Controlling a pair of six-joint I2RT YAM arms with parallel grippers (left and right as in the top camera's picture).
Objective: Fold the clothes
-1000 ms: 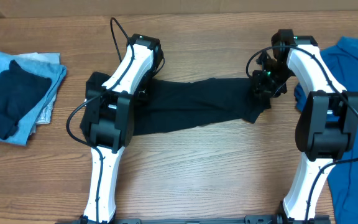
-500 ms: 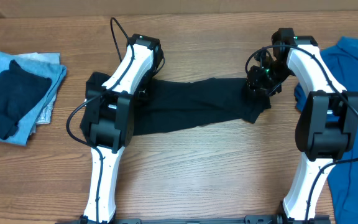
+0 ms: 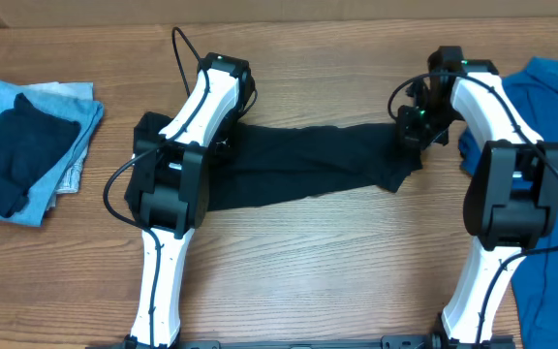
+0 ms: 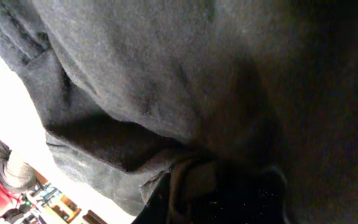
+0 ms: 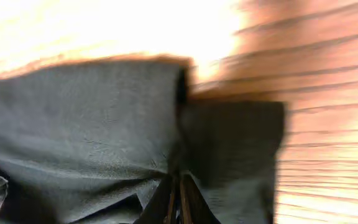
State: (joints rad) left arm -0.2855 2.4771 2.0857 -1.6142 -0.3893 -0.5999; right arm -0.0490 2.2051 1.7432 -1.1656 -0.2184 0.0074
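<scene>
The right gripper (image 3: 413, 136) was pressed together on the right end of the black shirt (image 3: 308, 160), with cloth bunched between its fingers (image 5: 165, 200). The left gripper (image 4: 221, 196) was pinched shut on the shirt's other end, fabric gathered around it. Between them the shirt stretched across the table (image 3: 308, 281) from 9 to 3 o'clock. A blue shirt (image 3: 555, 107) lay at 3 o'clock of the right gripper. A folded pile (image 3: 22, 145) sat well apart at 9 o'clock of the left gripper.
</scene>
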